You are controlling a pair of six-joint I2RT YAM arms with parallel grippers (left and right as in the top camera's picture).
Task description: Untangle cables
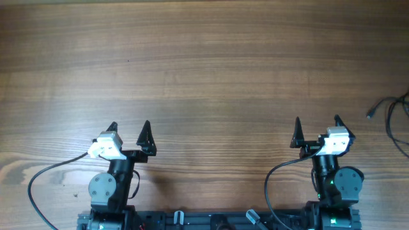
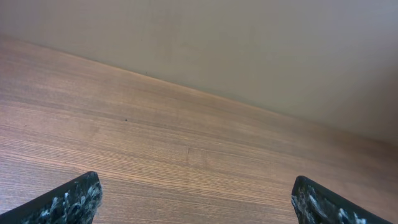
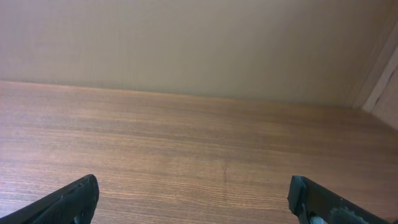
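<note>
A bare wood-grain tabletop fills the overhead view, and both wrist views show it meeting a plain beige wall. At the near left, the left tool sits with its dark fingers spread wide, gripping nothing. Further right, the right tool is likewise spread apart and empty. The cables lie at the far right edge of the tabletop, thin dark strands partly cut off by the frame, well apart from both tools.

Claws two: left claw, right claw; cable tangle one; table one
</note>
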